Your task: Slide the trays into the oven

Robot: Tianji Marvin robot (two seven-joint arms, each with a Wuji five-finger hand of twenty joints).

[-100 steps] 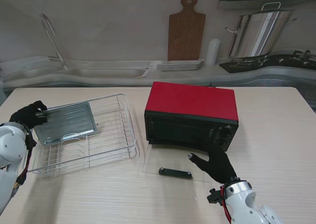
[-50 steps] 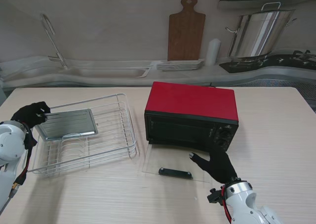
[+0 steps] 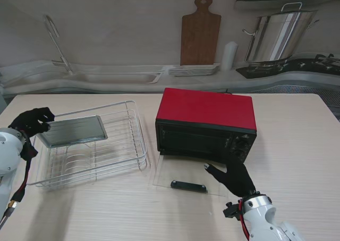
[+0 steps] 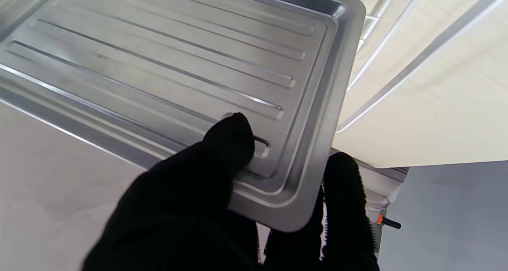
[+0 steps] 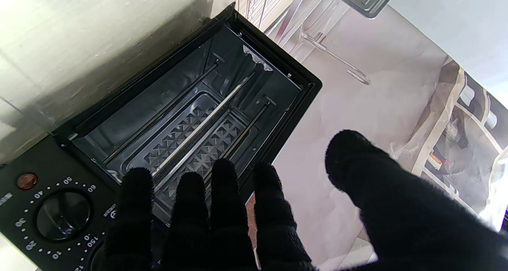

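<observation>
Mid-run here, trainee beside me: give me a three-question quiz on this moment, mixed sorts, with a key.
1. True or false: the oven door is shut.
2. Which hand holds the tray? A) left hand B) right hand C) neither
3. Fill in: the tray is held over the wire ____.

Key
1. False: the glass door lies open flat on the table, and the right wrist view looks straight into the cavity.
2. A: thumb on the tray's face, fingers under a corner, in the left wrist view.
3. rack
</observation>
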